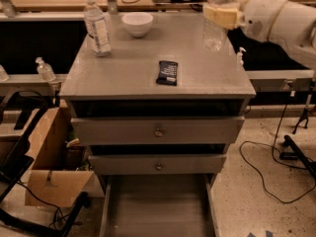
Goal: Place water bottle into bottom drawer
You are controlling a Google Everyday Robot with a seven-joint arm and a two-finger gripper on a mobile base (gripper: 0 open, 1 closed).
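The water bottle (215,35) is a slim clear ribbed bottle held upright at the top right of the camera view, its base just above the back right of the grey cabinet top (197,80); its cap is cut off by the frame's top edge. My gripper (221,14), with yellowish fingers, is shut around the bottle's upper body, reaching in from the right. The bottom drawer (157,209) is pulled open at the bottom of the view, a plain grey tray with nothing in it.
A stouter bottle with a large white label (97,25), a white bowl (137,22) and a black flat packet (168,72) sit on the cabinet top. Two upper drawers (158,131) stand slightly open. A cardboard box (52,169) is on the left, cables (269,172) on the right.
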